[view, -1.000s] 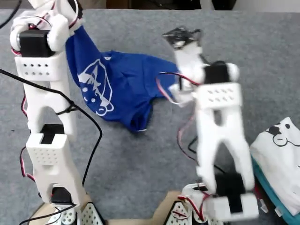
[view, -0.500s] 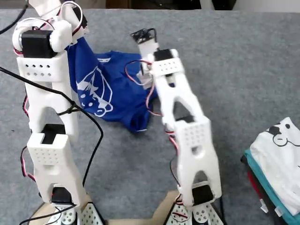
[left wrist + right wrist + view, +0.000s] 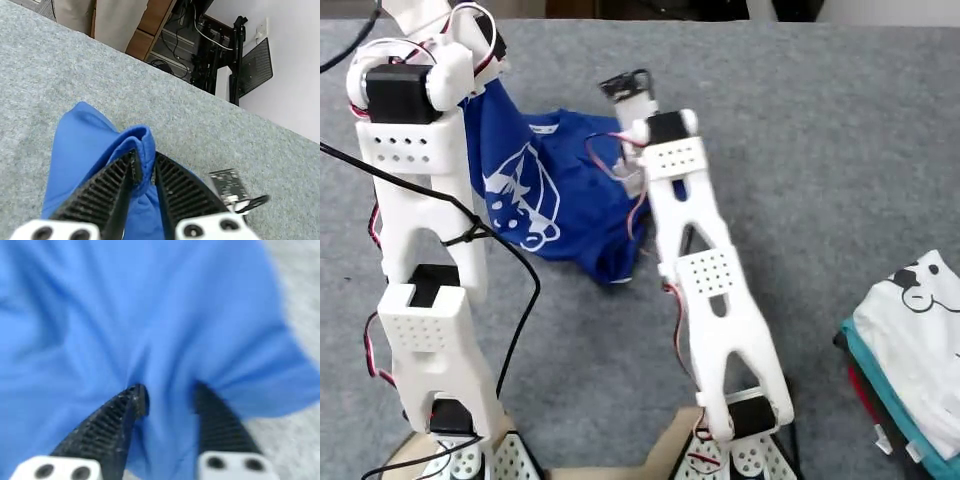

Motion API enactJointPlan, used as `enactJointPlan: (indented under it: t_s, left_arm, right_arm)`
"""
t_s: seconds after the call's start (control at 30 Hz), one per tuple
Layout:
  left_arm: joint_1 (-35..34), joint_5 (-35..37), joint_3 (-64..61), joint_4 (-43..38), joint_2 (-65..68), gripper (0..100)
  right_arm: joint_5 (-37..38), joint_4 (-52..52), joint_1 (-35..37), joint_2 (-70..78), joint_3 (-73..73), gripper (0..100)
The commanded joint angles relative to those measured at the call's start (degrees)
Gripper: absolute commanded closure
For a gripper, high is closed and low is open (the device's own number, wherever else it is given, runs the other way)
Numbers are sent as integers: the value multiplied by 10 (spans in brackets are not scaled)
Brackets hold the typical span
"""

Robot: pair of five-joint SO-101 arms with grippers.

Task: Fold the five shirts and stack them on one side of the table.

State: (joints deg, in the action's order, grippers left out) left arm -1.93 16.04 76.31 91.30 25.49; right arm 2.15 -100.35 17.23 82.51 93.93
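High view: a grey cloth-covered table (image 3: 840,150) carries a blue shirt with a white printed figure (image 3: 555,185), crumpled in the far-left part. One end of the shirt is raised towards the wrist of the white left arm (image 3: 415,150) near the far-left corner. The white right arm (image 3: 705,270) stretches from the near edge to the right end of the shirt. A folded white shirt with a bear print (image 3: 920,320) lies on a teal layer (image 3: 880,395) at the right edge, towards the near-right corner.

Left wrist view: the left gripper (image 3: 144,159) is closed, pinching a raised fold of the blue shirt. A small circuit board (image 3: 227,186) on the other arm is visible past it.

Right wrist view: the right gripper (image 3: 170,392) has its jaws parted and sits down on the blue cloth, with fabric bunched between them but not clamped.
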Motion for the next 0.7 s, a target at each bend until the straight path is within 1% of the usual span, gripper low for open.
enactJointPlan:
  t_s: [0.0, 0.2, 0.33, 0.43, 0.67]
  left_arm:
    - [-10, -6, 18, 0, -17, 980]
    - [-23, -6, 19, -2, 23, 980]
    - [-32, -4, 24, -4, 57, 979]
    - [-32, -3, 23, -4, 80, 979]
    - [-30, -3, 21, -40, 137, 978]
  right_arm:
    - [-37, -19, -7, -1, 7, 981]
    - [-58, -21, -33, -16, 2, 994]
    - [-64, -22, -60, -81, -62, 994]
    - [-62, -22, -76, -172, -174, 994]
    - [-52, -18, -65, -438, -567, 994]
